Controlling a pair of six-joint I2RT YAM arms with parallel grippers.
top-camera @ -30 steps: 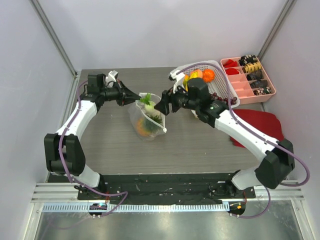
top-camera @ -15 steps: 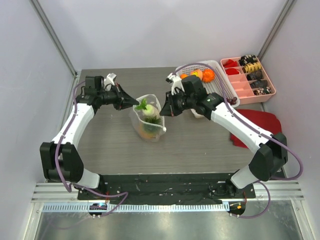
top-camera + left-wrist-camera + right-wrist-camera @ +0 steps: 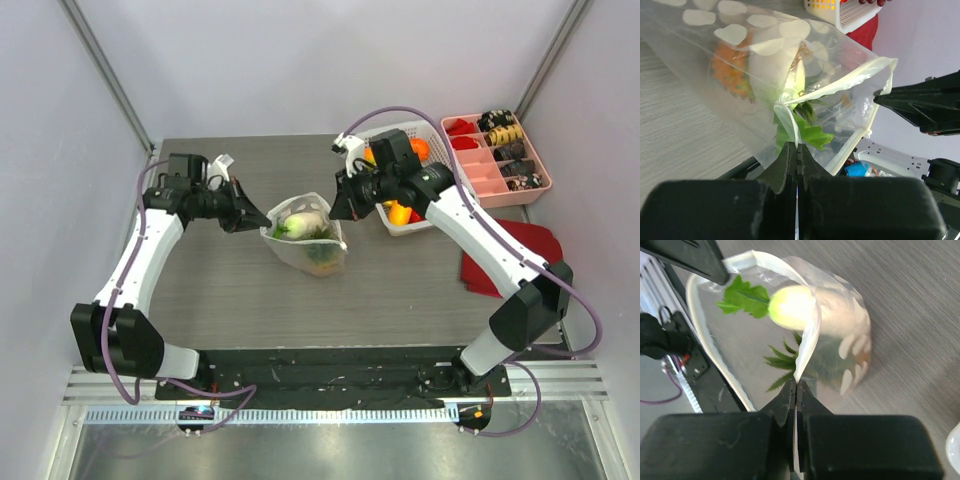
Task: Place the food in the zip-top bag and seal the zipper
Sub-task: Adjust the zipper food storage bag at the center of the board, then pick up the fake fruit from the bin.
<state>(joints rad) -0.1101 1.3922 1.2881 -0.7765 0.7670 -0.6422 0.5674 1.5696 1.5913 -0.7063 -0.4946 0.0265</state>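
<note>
The zip-top bag [image 3: 308, 238] hangs between my two grippers near the table's middle, mouth stretched open. Inside it lie a white radish with green leaves [image 3: 297, 224], an orange scaly fruit [image 3: 730, 67] and green pieces. My left gripper [image 3: 262, 221] is shut on the left end of the mouth edge [image 3: 798, 145]. My right gripper [image 3: 338, 211] is shut on the right end [image 3: 796, 382]. The whitish zipper [image 3: 840, 86] runs unsealed along the rim, its two strips [image 3: 710, 355] spread apart. More food [image 3: 417, 149] sits in the white mesh basket [image 3: 450, 170].
The basket stands behind my right arm at the back right. A pink compartment tray [image 3: 470, 166] holding small dark and red items is at the far right corner. A red cloth [image 3: 520, 248] lies under the right forearm.
My right gripper was open beside the bag; it is now shut on the bag's right rim. Both grippers have drawn apart, stretching the mouth, and the bag has shifted slightly right.
</note>
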